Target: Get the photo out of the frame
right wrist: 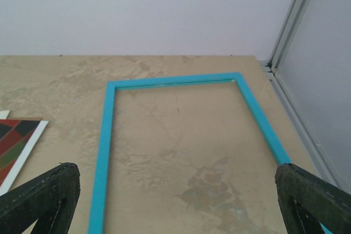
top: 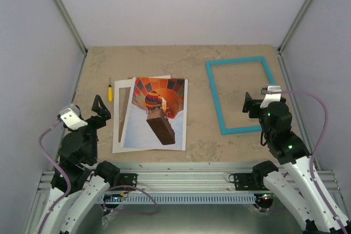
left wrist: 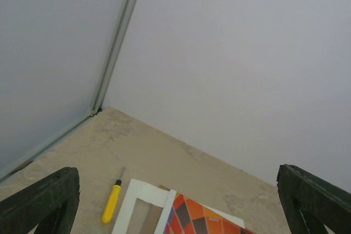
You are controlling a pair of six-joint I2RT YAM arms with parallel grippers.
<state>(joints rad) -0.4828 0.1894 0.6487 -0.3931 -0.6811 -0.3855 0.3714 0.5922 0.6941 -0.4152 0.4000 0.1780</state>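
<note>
The photo (top: pixel 156 114), a hot-air balloon print, lies flat on the table at centre-left, partly on top of a white mat (top: pixel 122 135). The turquoise frame (top: pixel 215 98) lies flat at the right with bare table showing through it. My left gripper (top: pixel 101 109) hovers open just left of the mat, holding nothing. In its wrist view the photo's (left wrist: pixel 203 217) top corner lies ahead of the open left gripper (left wrist: pixel 175 190). My right gripper (top: pixel 248 104) stands open over the frame's near right part. Its wrist view shows the right gripper (right wrist: pixel 175 190) empty above the frame (right wrist: pixel 104 152).
A small yellow screwdriver (top: pixel 110 91) lies left of the mat, also seen in the left wrist view as the screwdriver (left wrist: pixel 111 204). White walls with metal corner posts close the table on three sides. An aluminium rail (top: pixel 181 171) runs along the near edge.
</note>
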